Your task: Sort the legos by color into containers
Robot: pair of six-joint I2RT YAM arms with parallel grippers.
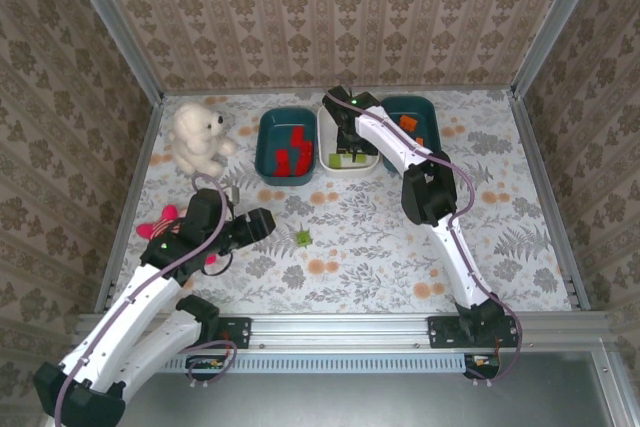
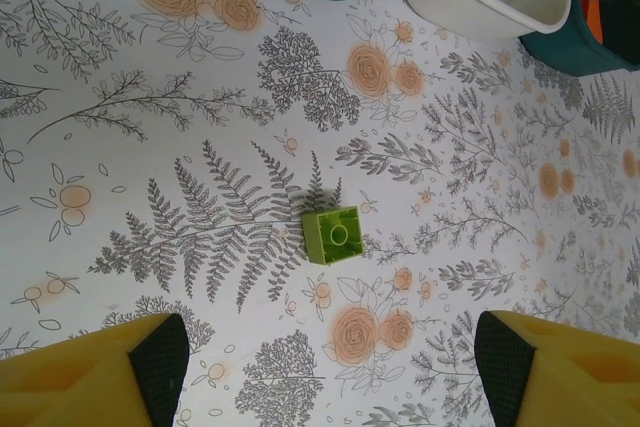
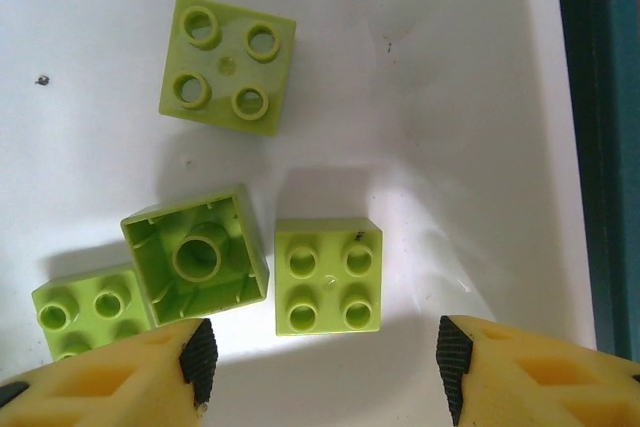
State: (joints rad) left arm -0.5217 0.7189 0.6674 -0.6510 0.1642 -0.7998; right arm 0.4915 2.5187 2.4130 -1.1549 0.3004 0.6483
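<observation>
Two grippers, both w/ fingers apart, nothing held. Right gripper (image 3: 320,357) hangs over the white tub (image 3: 450,97), 4 light-green legos (image 3: 328,275) on its floor, one flipped underside-up. Left gripper (image 2: 330,357) hovers above a lone green lego (image 2: 333,235) on the floral table (image 2: 150,147), apart from the tubs. Red legos (image 1: 292,152) sit in left teal tub (image 1: 266,137), orange lego (image 1: 407,122) in right teal tub (image 1: 428,112). White plush (image 1: 198,137) far left.

Three tubs (image 1: 284,178) in a row, bricks (image 1: 292,154) inside, lone brick (image 1: 302,236) before them, plush toys (image 1: 198,137) left
</observation>
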